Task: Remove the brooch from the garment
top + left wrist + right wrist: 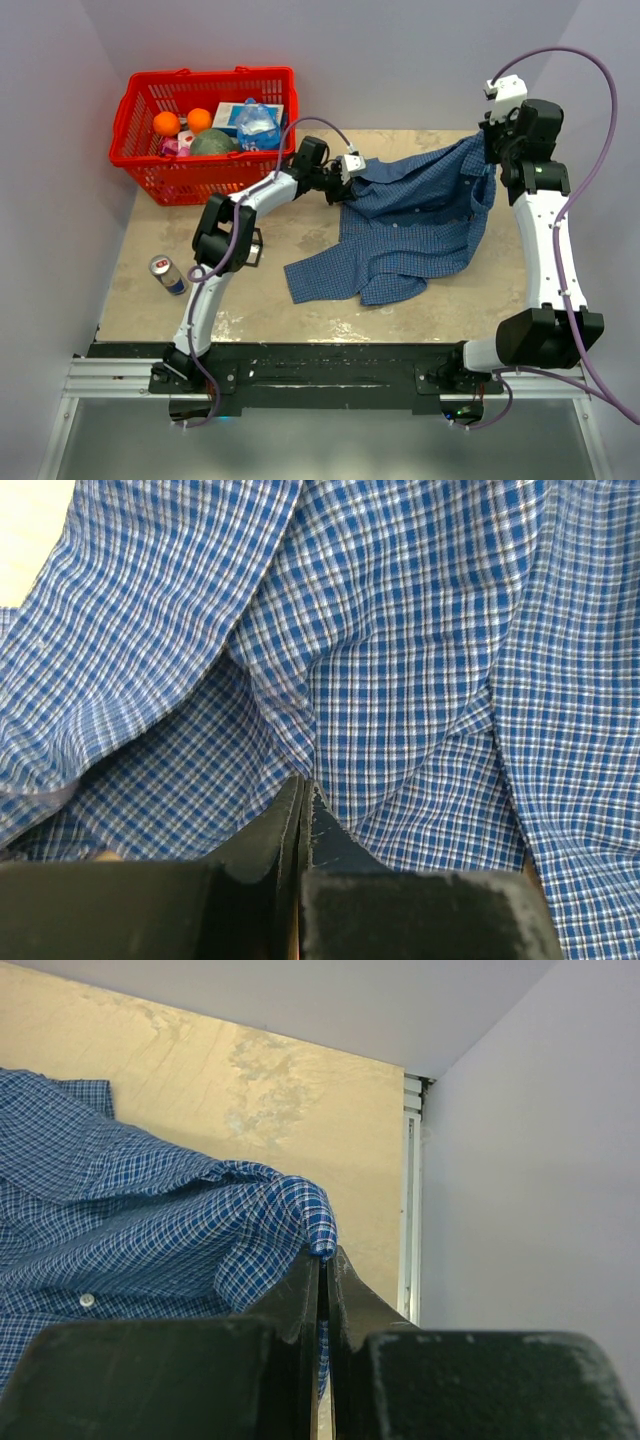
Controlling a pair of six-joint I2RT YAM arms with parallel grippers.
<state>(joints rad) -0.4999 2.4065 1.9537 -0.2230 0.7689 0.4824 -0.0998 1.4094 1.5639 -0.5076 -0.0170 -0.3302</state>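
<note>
Blue checked cloth sits clenched in the left gripper at top-view centre and the right gripper at upper right, spreading the garment between them; no brooch shows, so next it probably needs exposing.

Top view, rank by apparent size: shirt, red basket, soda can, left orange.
1. shirt, spread widest.
2. red basket, somewhat smaller.
3. soda can, clearly larger than the left orange.
4. left orange.
</note>
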